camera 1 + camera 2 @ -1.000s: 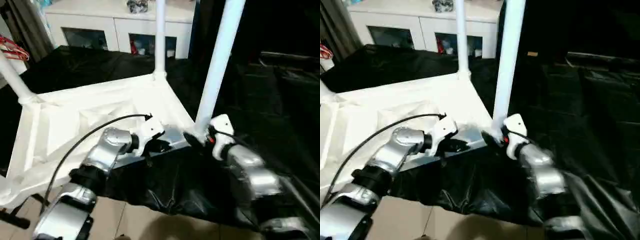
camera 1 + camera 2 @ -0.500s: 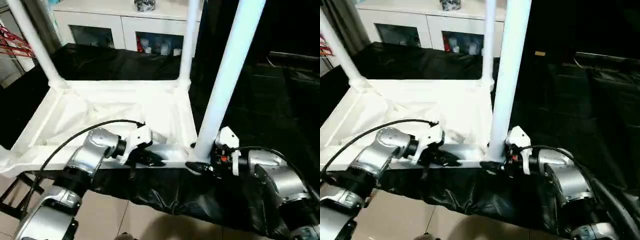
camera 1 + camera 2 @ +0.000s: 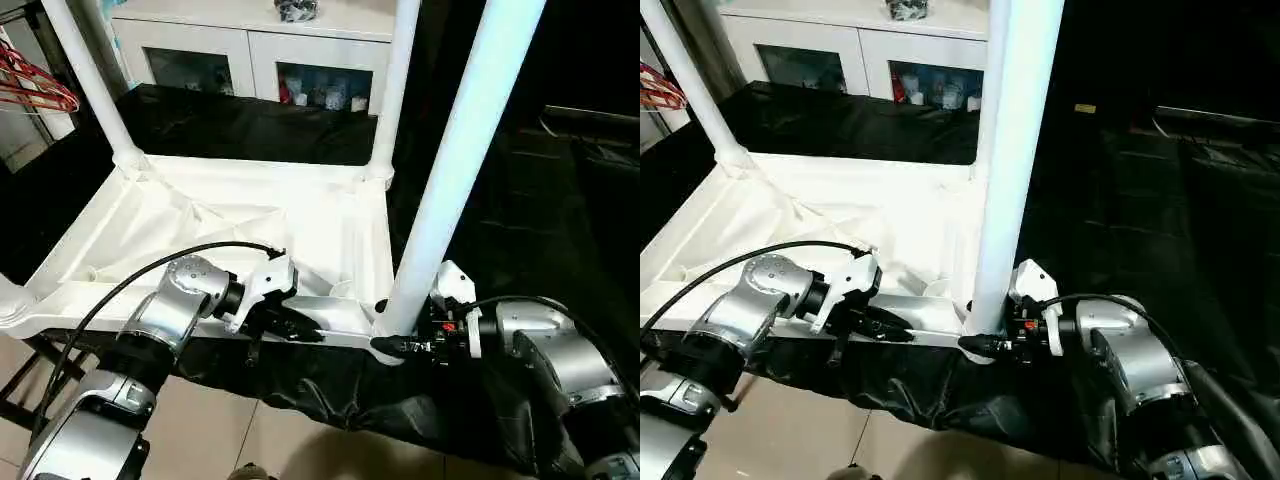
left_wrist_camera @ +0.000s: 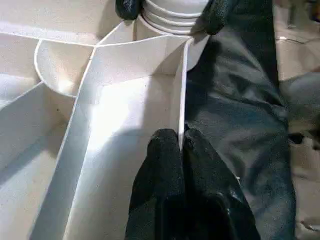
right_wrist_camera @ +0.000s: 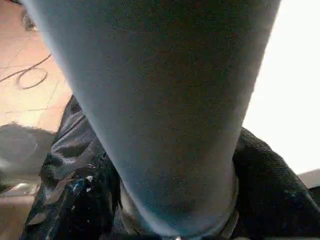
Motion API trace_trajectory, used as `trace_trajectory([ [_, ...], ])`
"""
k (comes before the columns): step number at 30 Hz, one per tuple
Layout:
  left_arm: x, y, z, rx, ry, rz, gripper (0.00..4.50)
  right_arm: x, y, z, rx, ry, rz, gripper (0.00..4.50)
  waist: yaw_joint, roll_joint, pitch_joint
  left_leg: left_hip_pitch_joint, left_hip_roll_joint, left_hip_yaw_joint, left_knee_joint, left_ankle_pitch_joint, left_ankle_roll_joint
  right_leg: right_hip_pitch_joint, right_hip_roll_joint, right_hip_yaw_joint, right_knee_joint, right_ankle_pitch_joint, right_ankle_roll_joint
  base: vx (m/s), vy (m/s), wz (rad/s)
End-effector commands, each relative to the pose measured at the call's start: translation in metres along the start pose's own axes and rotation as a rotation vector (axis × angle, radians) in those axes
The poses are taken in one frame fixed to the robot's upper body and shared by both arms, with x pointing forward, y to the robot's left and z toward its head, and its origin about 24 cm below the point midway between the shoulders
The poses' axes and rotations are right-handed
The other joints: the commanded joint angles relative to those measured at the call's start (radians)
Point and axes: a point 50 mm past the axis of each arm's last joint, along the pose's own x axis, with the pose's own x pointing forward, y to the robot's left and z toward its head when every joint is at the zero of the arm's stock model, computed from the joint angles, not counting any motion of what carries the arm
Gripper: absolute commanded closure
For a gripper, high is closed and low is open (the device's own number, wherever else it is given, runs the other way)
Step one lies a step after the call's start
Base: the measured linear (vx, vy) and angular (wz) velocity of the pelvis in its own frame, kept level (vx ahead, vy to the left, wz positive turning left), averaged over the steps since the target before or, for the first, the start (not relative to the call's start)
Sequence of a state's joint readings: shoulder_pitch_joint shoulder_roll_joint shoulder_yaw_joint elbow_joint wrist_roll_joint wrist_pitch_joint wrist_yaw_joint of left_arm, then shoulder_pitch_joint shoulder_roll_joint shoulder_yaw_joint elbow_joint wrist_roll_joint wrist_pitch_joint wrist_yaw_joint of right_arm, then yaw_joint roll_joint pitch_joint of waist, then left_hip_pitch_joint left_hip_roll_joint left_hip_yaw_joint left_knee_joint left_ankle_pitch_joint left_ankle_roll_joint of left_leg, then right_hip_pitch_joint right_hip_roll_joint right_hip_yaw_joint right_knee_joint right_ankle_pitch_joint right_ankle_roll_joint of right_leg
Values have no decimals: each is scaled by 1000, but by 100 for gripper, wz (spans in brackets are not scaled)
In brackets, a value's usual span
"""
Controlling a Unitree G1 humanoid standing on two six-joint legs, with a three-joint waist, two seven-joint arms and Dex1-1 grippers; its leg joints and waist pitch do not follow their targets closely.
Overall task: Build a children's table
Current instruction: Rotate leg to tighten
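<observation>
- The right pincer [image 3: 392, 345] is wrapped around the foot of the near leg [image 3: 455, 180], a finger seen on each side where it meets the corner socket; the left pincer [image 4: 178, 150] is pinched tight on the thin front rim [image 4: 181, 90] of the children's table [image 3: 250, 225].
- Biggest worry: the whole thing lies upside down on a black-draped table [image 3: 250, 130] with its near edge right at the drop to the floor, so a hard pull could drag it off.
- Next: the near leg could be levered crooked in its socket if the grip is twisted sideways. Whether it's fully seated can't be told.
- Smaller: the other two upright legs [image 3: 395, 85] could be wobbled loose by any jolt.
- Smallest: the rim is thin, so the left grip could be slipped off easily.
</observation>
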State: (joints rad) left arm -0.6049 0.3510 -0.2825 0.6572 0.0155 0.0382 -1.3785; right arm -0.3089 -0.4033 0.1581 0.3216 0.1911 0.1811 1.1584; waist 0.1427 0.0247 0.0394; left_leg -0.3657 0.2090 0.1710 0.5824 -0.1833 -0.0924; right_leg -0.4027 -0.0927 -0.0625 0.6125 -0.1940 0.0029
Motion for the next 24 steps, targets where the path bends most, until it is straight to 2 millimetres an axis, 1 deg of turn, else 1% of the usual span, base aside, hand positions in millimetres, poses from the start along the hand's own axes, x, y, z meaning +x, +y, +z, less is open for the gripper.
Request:
trace_trajectory([
  [1, 12, 13, 23, 36, -50, 123, 450, 28, 10, -3, 8, -20, -7, 181, -5, -4, -55, 7, 17, 2, -72, -214, 34, 50, -49, 34, -72, -159, -232, 0, 0, 0],
  [2, 17, 15, 25, 29, -63, 158, 450, 33, 6, -5, 29, -27, -83, 182, -5, -1, -55, 9, 16, 1, -72, -225, 26, 50, -50, 35, -74, -184, -225, 0, 0, 0],
  [3, 20, 16, 27, 24, -73, 181, 450, 37, 4, -6, 44, -31, -131, 183, -9, -4, -53, 7, 16, -1, -76, -236, 12, 52, -51, 35, -77, -220, -212, 0, 0, 0],
  [4, 24, 17, 30, 18, -82, 198, 450, 40, 3, -7, 53, -30, -174, 183, -11, -1, -51, 8, 15, -2, -79, -255, 3, 50, -51, 35, -84, -268, -194, 0, 0, 0],
  [5, 27, 18, 31, 15, -86, 207, 450, 42, 2, -8, 54, -28, -203, 183, -11, -2, -50, 10, 15, -3, -80, -266, 2, 51, -51, 34, -86, -291, -186, 0, 0, 0],
  [6, 32, 18, 34, 16, -89, 212, 450, 46, 2, -9, 60, -33, -239, 183, -12, 2, -51, 13, 15, -4, -81, -277, 0, 48, -53, 36, -90, -311, -178, 0, 0, 0],
  [7, 36, 18, 36, 13, -94, 228, 450, 50, 1, -10, 76, -39, -276, 183, -16, -1, -51, 12, 14, -4, -82, -274, -2, 49, -50, 38, -89, -292, -177, 0, 0, 0],
  [8, 46, 19, 41, 7, -104, 261, 450, 60, 1, -11, 121, -57, -366, 183, -16, 2, -51, 12, 14, -4, -82, -271, -3, 49, -50, 38, -89, -285, -176, 0, 0, 0],
  [9, 53, 20, 44, 5, -109, 289, 450, 67, 0, -11, 150, -68, -424, 183, -20, 3, -47, 15, 11, -2, -83, -287, -11, 44, -49, 38, -94, -305, -173, 0, 0, 0],
  [10, 58, 20, 47, 2, -114, 319, 450, 73, -1, -12, 172, -71, -484, 183, -27, 3, -47, 14, 9, -5, -86, -296, -22, 46, -49, 36, -95, -342, -161, 0, 0, 0],
  [11, 62, 20, 49, 1, -118, 328, 450, 77, -2, -11, 194, -73, -534, 183, -28, 2, -47, 15, 9, -6, -87, -303, -25, 47, -48, 35, -96, -357, -154, 0, 0, 0],
  [12, 65, 20, 51, 0, -121, 339, 450, 80, -4, -11, 214, -75, -577, 183, -30, 2, -49, 20, 9, -5, -86, -302, -20, 43, -48, 38, -99, -354, -151, 0, 0, 0],
  [13, 71, 19, 55, -2, -130, 362, 450, 86, -7, -9, 258, -87, -663, 183, -35, 10, -49, 17, 9, -5, -87, -301, -23, 42, -49, 39, -97, -343, -156, 0, 0, 0],
  [14, 77, 16, 58, 8, -139, 356, 450, 92, -8, -4, 294, -125, -687, 183, -36, 13, -50, 17, 8, -7, -88, -305, -24, 45, -47, 36, -98, -341, -153, 0, 0, 0],
  [15, 78, 16, 59, 13, -144, 359, 450, 94, -7, -1, 275, -134, -680, 183, -37, 13, -50, 18, 9, -6, -87, -310, -21, 43, -46, 38, -100, -337, -152, 0, 0, 0],
  [16, 79, 15, 60, 13, -155, 363, 450, 93, -8, 3, 235, -147, -672, 183, -38, 10, -50, 14, 8, -5, -86, -307, -13, 46, -44, 38, -99, -317, -150, 0, 0, 0],
  [17, 79, 15, 60, 13, -157, 362, 450, 93, -8, 4, 229, -151, -669, 148, -36, 11, -52, 15, 8, -4, -85, -300, -9, 46, -44, 38, -97, -304, -151, 0, 0, 0],
  [18, 79, 15, 60, 13, -159, 361, 450, 92, -8, 5, 224, -157, -664, 127, -36, 11, -53, 13, 8, -4, -84, -282, 1, 47, -44, 39, -94, -271, -157, 0, 0, 0],
  [19, 79, 14, 60, 19, -160, 359, 450, 90, -9, 6, 230, -173, -651, 127, -35, 6, -54, 11, 8, -3, -84, -271, 6, 49, -43, 39, -93, -258, -158, 0, 0, 0],
  [20, 76, 13, 58, 39, -160, 345, 450, 84, -10, 6, 216, -183, -627, 111, -36, -2, -54, 9, 8, -1, -83, -253, 14, 50, -42, 39, -91, -241, -161, 0, 0, 0],
  [21, 74, 13, 56, 49, -159, 334, 450, 80, -11, 6, 199, -180, -613, 104, -34, 4, -55, 9, 9, -1, -82, -245, 22, 51, -44, 39, -89, -234, -164, 0, 0, 0],
  [22, 72, 12, 55, 48, -158, 325, 450, 77, -12, 6, 180, -172, -600, 94, -34, 0, -56, 7, 9, 0, -80, -232, 30, 52, -44, 39, -88, -218, -166, 0, 0, 0],
  [23, 69, 12, 53, 51, -155, 319, 450, 73, -13, 6, 158, -166, -583, 84, -33, -1, -56, 6, 10, 0, -79, -220, 37, 53, -44, 39, -85, -202, -171, 0, 0, 0],
  [24, 68, 12, 52, 54, -153, 313, 450, 72, -13, 6, 150, -164, -569, 76, -33, 1, -57, 5, 9, -1, -78, -212, 40, 54, -45, 38, -84, -195, -173, 0, 0, 0],
])
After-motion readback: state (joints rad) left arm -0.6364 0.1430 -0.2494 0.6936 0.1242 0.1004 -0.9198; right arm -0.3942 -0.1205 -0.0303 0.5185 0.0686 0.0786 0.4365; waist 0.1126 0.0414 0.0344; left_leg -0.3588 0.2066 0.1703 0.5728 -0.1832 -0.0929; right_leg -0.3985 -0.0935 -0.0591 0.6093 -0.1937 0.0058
